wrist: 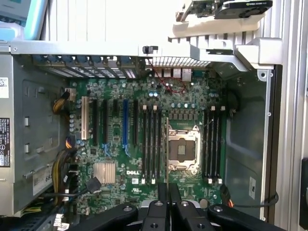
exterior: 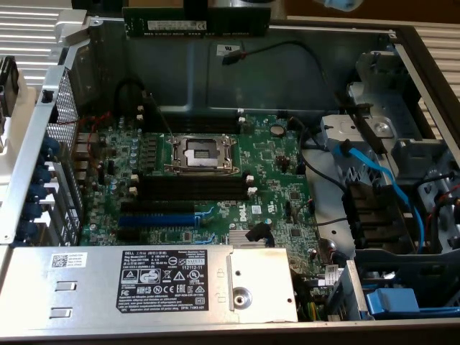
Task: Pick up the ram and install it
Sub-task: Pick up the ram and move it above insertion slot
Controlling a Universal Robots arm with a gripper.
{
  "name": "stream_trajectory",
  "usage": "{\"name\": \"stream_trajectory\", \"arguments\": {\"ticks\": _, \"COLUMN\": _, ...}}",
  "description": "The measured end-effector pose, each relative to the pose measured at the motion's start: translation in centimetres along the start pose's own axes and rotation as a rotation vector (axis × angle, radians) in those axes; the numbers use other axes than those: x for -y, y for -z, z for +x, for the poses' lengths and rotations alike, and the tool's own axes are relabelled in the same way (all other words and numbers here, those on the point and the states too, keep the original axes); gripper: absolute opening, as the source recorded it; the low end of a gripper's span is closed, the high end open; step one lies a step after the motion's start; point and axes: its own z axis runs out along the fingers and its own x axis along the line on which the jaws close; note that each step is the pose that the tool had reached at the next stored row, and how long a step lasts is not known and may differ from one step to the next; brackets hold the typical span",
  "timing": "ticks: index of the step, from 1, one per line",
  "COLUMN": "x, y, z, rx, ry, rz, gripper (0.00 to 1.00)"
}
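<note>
Gripper point(wrist: 168, 188) closed on the ram point(exterior: 195, 23), fingers pinched together around the thin stick. Ram level and lengthwise, hanging high over the motherboard in the open computer case point(exterior: 309, 79). Well apart from the long black slots point(exterior: 190, 188) on the green board point(exterior: 284, 180) below.

Exterior view: a camera close above an open computer case point(exterior: 287, 79), angled down over the power supply point(exterior: 108, 277) onto the green motherboard point(exterior: 273, 180). Wrist view: faces straight down past the gripper point(wrist: 168, 186). Both share the motherboard, processor socket point(exterior: 200, 152) and black memory slots point(exterior: 190, 190).
</note>
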Motion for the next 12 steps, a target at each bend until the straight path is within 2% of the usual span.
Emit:
{"name": "stream_trajectory", "arguments": {"ticks": 6, "x": 0.21, "y": -1.01, "z": 0.9, "rx": 0.0107, "ry": 0.0, "rz": -0.0011, "gripper": 0.12}}
{"name": "stream_trajectory", "arguments": {"ticks": 12, "x": 0.19, "y": -2.08, "z": 1.0, "rx": 0.0113, "ry": -0.012, "rz": -0.0016, "gripper": 0.12}}
